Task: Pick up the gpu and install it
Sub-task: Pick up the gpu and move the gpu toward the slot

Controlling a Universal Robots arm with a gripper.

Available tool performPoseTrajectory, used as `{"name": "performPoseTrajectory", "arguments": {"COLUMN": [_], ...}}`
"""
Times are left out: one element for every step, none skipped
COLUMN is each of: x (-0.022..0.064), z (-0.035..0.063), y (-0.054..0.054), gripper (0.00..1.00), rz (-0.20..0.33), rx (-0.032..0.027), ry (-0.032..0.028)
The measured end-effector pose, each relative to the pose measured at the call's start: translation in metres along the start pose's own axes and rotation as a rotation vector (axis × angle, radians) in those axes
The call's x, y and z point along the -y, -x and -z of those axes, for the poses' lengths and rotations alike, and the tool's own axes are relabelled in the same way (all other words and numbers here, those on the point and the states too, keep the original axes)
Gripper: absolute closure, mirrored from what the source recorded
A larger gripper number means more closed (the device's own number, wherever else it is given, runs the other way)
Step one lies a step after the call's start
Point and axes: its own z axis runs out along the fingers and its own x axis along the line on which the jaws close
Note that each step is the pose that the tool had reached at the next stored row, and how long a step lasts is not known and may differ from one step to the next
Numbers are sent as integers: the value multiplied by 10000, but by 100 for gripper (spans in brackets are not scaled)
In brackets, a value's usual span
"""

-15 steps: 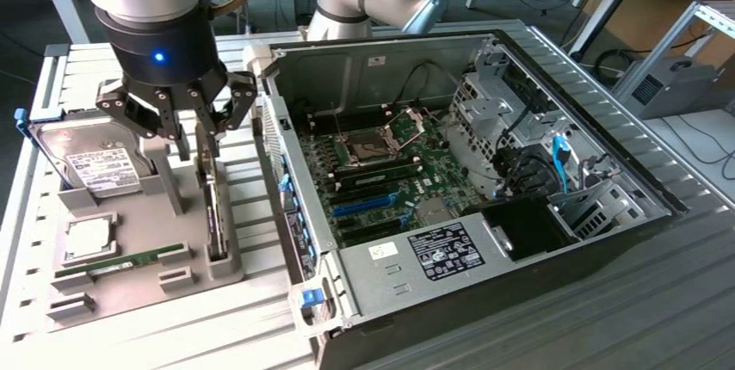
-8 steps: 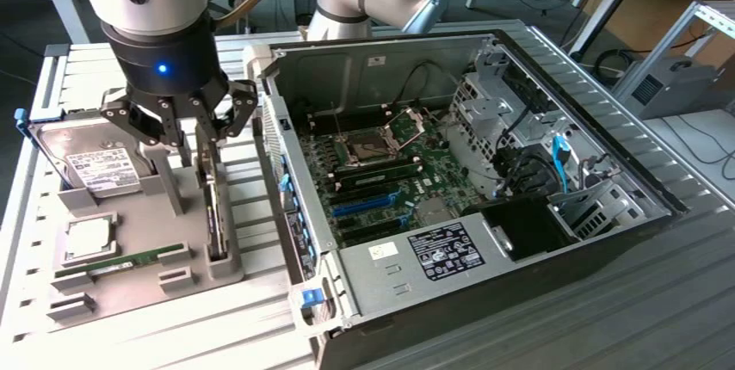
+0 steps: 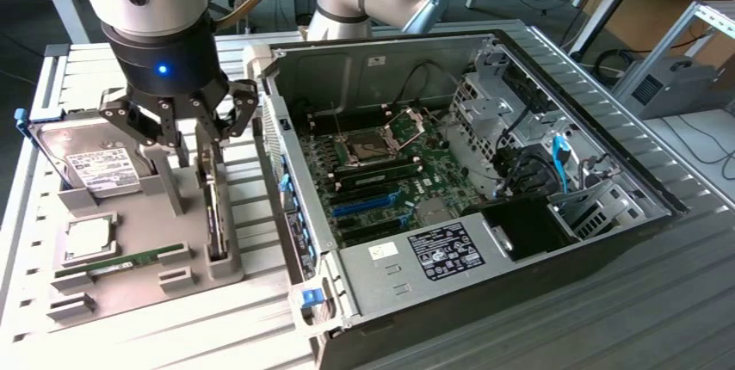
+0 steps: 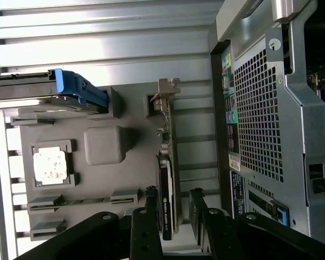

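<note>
The gpu (image 3: 213,215) stood on its long edge in a slot of the grey parts tray (image 3: 138,288), on the side of the tray nearest the open computer case (image 3: 483,241). From the wrist view it showed as a thin black card (image 4: 167,181) with its grey metal bracket (image 4: 165,89) at the end farther from the camera.

The arm's gripper (image 3: 193,153) hung straight over the card, its black fingers (image 4: 150,203) reaching down on either side of it. The jaws stood only partly open. On one side I could see a clear gap between finger and card. On the other the finger was just beside the board, and I couldn't tell whether it touched. The card sat fully down in its slot, not lifted.

Elsewhere on the tray, the silver hard drive (image 3: 98,163) leaned upright in its blue frame (image 3: 23,120) at the exterior view's left, a square processor chip (image 3: 89,237) lay flat in its recess, and a slim green RAM stick (image 3: 138,260) lay near the tray's front edge.

The case lay on its side to the exterior view's right of the tray, its green motherboard (image 3: 379,172) exposed. Tray and case both rested on a ribbed metal table (image 3: 655,310).
</note>
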Motion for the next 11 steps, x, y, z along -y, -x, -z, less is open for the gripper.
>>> {"name": "performPoseTrajectory", "arguments": {"x": [0, 0, 0, 0, 4, 22, 51, 81, 106, 124, 136], "z": [0, 0, 0, 0, -1, 0, 2, 4, 4, 5, 5], "y": [0, 0, 0, 0, 0, 1, 4, 6, 8, 9, 10], "gripper": [63, 56, 56, 56, 56, 56, 56, 56, 56, 56, 56], "rz": [-1, -1, 0, -1, -1, -2, -2, -1, -1, -1, -1], "rx": [0, 0, 0, 0, 2, 2, -1, -2, -2, -2, -2], "ry": [0, 0, 0, 1, 7, 14, 18, 20, 22, 22, 21]}}
